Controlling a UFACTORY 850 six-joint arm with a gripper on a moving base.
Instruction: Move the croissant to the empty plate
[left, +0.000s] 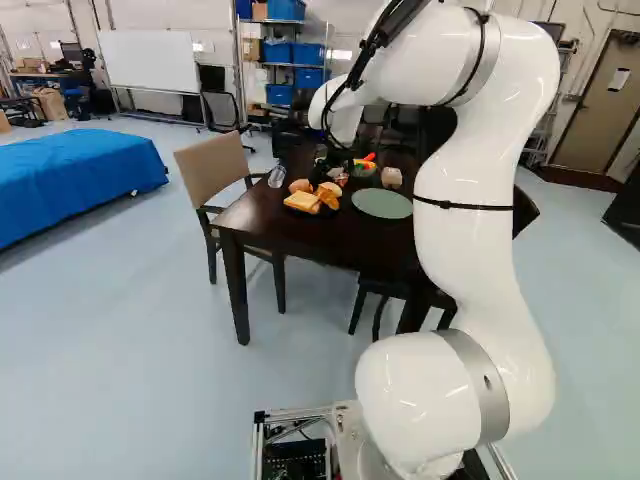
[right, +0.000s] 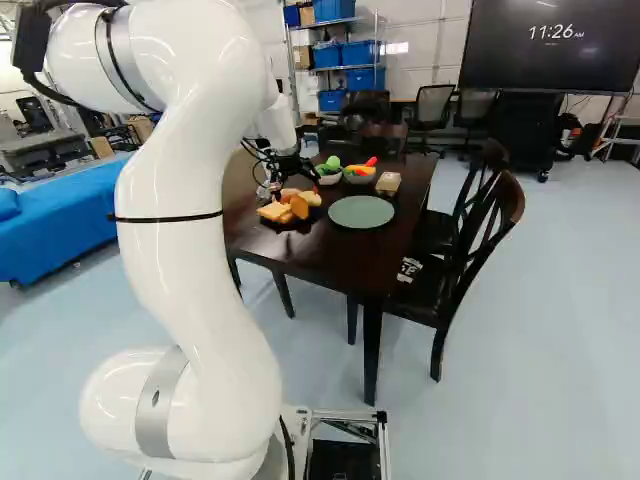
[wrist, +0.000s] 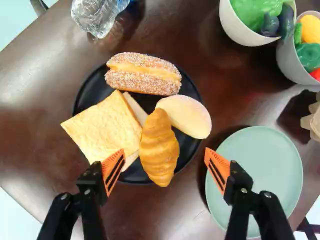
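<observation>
- Croissant (wrist: 160, 147): rests on the black plate (wrist: 186, 152), near the middle of the right base view, against the sliced bread (wrist: 102, 127) and oval bun (wrist: 186, 116).
- Current step, as judged: grasp. Centre the end effector (wrist: 165, 167) over the croissant's thick middle; lower it with the bread-side finger clear of the slice.
- Close gently; lift level towards the green plate (wrist: 255, 170).
- End effector: fingers wide apart, nothing held. One finger overlaps the bread's edge in the wrist view; contact cannot be confirmed.
</observation>
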